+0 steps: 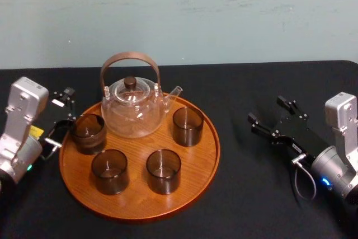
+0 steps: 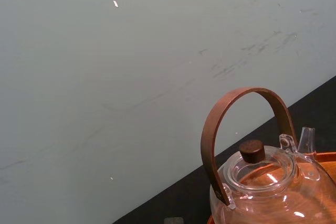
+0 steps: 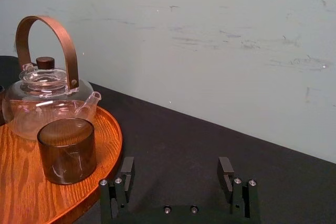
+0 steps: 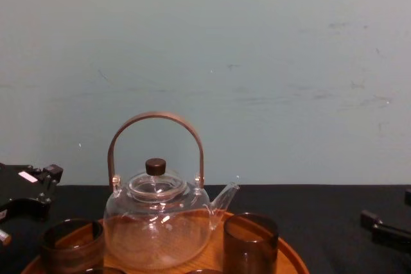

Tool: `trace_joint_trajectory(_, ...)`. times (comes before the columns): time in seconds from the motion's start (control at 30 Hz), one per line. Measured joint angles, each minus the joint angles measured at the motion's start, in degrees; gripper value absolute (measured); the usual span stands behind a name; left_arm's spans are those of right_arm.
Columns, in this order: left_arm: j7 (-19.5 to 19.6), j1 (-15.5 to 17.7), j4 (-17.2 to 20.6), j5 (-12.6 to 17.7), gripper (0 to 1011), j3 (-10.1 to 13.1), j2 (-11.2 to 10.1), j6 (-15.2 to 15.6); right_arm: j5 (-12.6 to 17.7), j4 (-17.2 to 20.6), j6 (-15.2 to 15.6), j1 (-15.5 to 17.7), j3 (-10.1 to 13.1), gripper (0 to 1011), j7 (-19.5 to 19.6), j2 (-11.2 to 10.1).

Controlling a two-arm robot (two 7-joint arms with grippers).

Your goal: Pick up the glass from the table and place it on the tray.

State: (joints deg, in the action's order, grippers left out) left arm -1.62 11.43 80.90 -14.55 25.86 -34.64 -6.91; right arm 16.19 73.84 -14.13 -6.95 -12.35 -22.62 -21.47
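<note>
My left pincer sits at the left edge of the tray, its fingers closed and holding nothing. The glass stands upright on the tray just to the right of the pincer, at the back left. From the head view I cannot tell whether a fingertip is touching the glass wall or stands just clear of it, as dark finger and smoky glass run together there. In the chest view the same pincer hangs just left of the glass, whose base is cut off by the frame edge.

On the tray with it are a second glass at the back right, a third glass and a fourth glass in front. A clear teapot with a brown hoop handle stands at the back between the two rear ones. The chest view cuts off the front pair almost entirely.

My left wrist camera gives me the pale wall, the teapot's upper half and a sliver of tray rim.

My right pincer hovers over the black tabletop, well to the right of the tray. It is wide open and empty, as its wrist camera shows, with the second glass and teapot off to one side. In the chest view one of its fingers pokes in at the right edge.
</note>
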Motion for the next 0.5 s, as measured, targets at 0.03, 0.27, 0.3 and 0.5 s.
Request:
trace_joint_trajectory(0.03,0.0,0.0,0.0,0.0,0,0.0,0.0,0.0,0.0,0.0,0.0,0.0,0.0,1002,0.0,0.0)
trace_joint_trajectory(0.27,0.0,0.0,0.0,0.0,0,0.0,0.0,0.0,0.0,0.0,0.0,0.0,0.0,1002,0.0,0.0)
trace_joint_trajectory(0.3,0.0,0.0,0.0,0.0,0,0.0,0.0,0.0,0.0,0.0,0.0,0.0,0.0,1002,0.0,0.0)
trace_joint_trajectory(0.5,0.0,0.0,0.0,0.0,0,0.0,0.0,0.0,0.0,0.0,0.0,0.0,0.0,1003,0.0,0.0)
